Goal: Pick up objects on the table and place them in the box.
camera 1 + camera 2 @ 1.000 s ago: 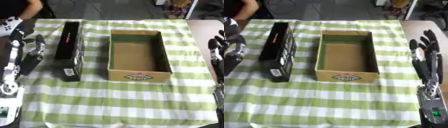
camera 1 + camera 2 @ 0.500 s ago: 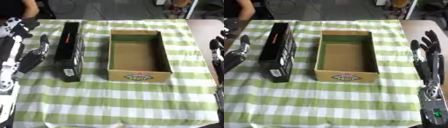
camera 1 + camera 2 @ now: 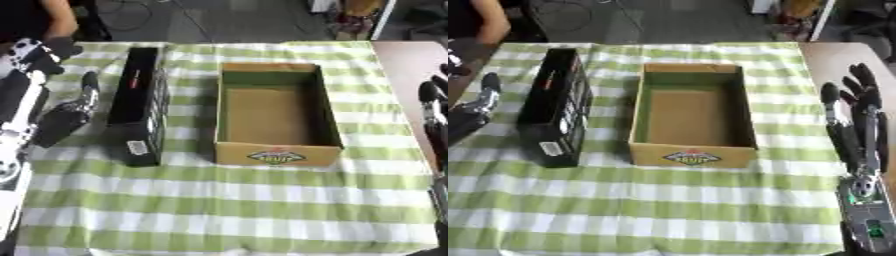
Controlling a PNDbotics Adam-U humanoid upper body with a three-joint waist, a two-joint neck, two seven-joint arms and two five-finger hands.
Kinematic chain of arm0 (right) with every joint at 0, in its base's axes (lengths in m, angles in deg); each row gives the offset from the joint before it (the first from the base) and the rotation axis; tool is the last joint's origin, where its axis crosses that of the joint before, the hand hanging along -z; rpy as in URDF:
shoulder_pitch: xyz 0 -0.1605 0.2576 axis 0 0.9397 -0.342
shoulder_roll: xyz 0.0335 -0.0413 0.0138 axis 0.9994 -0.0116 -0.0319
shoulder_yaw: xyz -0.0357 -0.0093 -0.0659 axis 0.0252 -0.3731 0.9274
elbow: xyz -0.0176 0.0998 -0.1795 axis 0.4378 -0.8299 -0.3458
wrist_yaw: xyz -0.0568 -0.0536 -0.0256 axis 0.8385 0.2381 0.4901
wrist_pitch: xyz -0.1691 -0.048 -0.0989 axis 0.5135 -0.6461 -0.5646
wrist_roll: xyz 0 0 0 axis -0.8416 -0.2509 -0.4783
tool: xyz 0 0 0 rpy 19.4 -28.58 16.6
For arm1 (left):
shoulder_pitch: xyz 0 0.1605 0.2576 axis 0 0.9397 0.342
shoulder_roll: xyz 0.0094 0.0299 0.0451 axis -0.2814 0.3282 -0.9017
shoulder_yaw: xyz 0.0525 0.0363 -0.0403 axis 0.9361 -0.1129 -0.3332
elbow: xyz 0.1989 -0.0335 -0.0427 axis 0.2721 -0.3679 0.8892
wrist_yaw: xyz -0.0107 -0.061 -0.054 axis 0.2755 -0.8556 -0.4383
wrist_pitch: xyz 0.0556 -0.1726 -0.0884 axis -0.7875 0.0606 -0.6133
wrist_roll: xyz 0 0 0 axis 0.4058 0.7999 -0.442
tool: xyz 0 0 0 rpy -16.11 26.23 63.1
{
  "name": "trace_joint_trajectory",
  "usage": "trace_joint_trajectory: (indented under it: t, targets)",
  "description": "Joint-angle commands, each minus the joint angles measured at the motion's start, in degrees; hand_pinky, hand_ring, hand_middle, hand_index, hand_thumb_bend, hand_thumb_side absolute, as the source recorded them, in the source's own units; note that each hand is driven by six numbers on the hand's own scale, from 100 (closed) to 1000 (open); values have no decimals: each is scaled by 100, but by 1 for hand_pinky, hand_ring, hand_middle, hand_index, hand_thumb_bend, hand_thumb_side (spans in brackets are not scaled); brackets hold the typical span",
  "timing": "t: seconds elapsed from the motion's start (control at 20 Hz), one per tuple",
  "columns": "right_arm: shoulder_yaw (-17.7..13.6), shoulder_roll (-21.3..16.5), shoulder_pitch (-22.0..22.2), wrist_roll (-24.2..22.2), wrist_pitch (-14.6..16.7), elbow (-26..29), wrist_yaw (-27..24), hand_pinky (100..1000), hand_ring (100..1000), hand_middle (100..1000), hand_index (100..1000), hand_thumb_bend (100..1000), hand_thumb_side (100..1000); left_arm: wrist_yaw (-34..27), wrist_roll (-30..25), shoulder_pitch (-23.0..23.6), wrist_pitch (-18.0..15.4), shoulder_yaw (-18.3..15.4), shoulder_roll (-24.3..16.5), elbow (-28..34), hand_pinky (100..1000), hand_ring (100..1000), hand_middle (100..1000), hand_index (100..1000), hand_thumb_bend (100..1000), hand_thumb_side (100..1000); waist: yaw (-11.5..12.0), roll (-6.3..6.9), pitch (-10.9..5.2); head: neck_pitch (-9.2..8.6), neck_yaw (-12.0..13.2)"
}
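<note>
Your left hand is open beside the long black box. Your right hand is open too, right of the cardboard box.

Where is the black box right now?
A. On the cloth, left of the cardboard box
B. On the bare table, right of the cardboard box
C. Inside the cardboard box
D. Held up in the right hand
A: the black box lies on the checked cloth, left of the empty cardboard box.
</note>
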Motion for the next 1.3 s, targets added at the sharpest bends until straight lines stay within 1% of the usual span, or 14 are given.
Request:
trace_joint_trajectory:
  t: [0.05,0.1,0.15,0.2,0.25,0.3,0.35,0.5,0.6,0.75,0.9,1.1,1.3]
  targets:
    - [-16,-119,-10,-6,9,74,19,886,920,939,1000,521,740,-38,253,-33,243,-4,80,212,787,858,897,857,636,665,4,3,-63,-84,3]
    - [-16,-119,-11,-7,10,75,21,886,920,939,1000,521,739,-62,365,-25,349,20,141,243,796,850,889,844,645,666,7,4,-62,-93,1]
    - [-18,-121,-10,-6,8,75,23,886,919,939,1000,522,738,-107,557,-7,512,28,233,271,794,826,848,797,706,650,14,5,-60,-104,-3]
    - [-19,-121,-10,-6,7,75,25,887,920,939,1000,522,737,-156,824,20,718,50,317,309,812,831,852,799,767,636,16,5,-57,-117,-4]
    - [-20,-120,-9,-5,6,74,26,887,920,939,1000,522,738,-138,1125,48,955,73,388,351,830,838,847,788,794,614,19,4,-54,-128,-7]
    - [-17,-121,-10,-7,6,74,28,887,920,939,1000,522,738,-53,1402,76,1182,119,456,398,861,852,855,789,809,603,19,4,-50,-138,-6]
    - [-14,-123,-13,-10,6,73,29,887,920,939,1000,522,738,54,1606,101,1377,187,521,441,874,853,855,786,804,592,19,4,-47,-146,-2]
    - [-16,-126,-15,-10,6,72,30,887,920,939,1000,522,739,232,1928,147,1822,350,730,512,895,857,846,761,792,583,23,4,-40,-173,0]
    - [-17,-127,-12,-9,6,72,30,887,920,939,1000,522,738,237,2046,161,1955,416,820,557,895,853,837,754,785,578,20,4,-36,-190,-3]
    - [-17,-128,-16,-10,6,70,31,887,920,939,1000,522,739,199,2117,171,2026,498,904,568,895,851,830,751,776,585,19,3,-30,-205,3]
    - [-19,-130,-16,-10,8,71,30,887,920,939,1000,522,740,208,2085,172,2047,520,916,555,895,849,828,745,763,588,20,5,-27,-214,7]
    - [-24,-139,-5,-7,6,68,30,887,920,939,1000,521,740,258,2026,149,2135,469,883,517,899,848,827,748,738,603,24,17,-32,-212,5]
    - [-26,-191,30,-10,0,51,45,888,920,939,1000,522,739,265,1789,134,2303,420,814,275,906,861,845,778,717,609,57,77,-69,-211,-13]
